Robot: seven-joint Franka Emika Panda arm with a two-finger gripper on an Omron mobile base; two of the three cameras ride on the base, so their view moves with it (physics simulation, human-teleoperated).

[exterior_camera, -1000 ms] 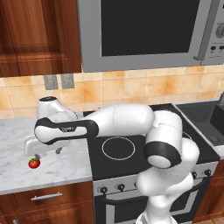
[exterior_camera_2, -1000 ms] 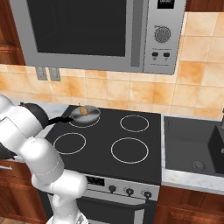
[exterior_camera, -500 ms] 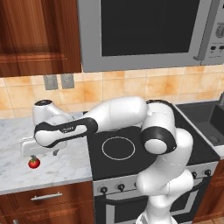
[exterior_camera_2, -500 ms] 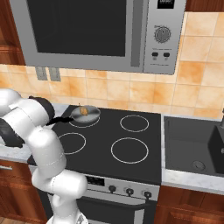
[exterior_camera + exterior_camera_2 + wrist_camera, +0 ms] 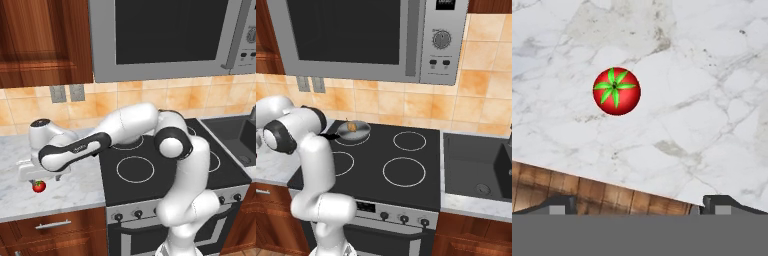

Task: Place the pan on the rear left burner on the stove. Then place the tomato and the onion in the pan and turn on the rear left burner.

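In the left base view, the white arm reached from the flat black glass stove [image 5: 165,165] out to nine o'clock, over the white marble counter [image 5: 75,187], where its two-finger gripper [image 5: 36,179] hung just above a small bright red tomato with a green stem cap [image 5: 39,186] resting near the counter's front edge; whether the two touched could not be told from this side, and the fingers themselves were too small to read here. In the right base view, the small round shiny steel pan with a short black handle [image 5: 353,131] sat on the thin white circle of the rear left burner [image 5: 352,139] at about ten o'clock on the cooktop, with the small tan-brown onion [image 5: 352,128] lying inside it, while the arm's elbow rose at the left of the picture. In the hand view, the tomato lay on bare marble at about eleven o'clock from the centre, its green cap facing the camera, with the wooden floor running below it. The two dark fingertips [image 5: 559,205] stood wide apart at the bottom corners, gripping nothing, with the tomato well clear of both.
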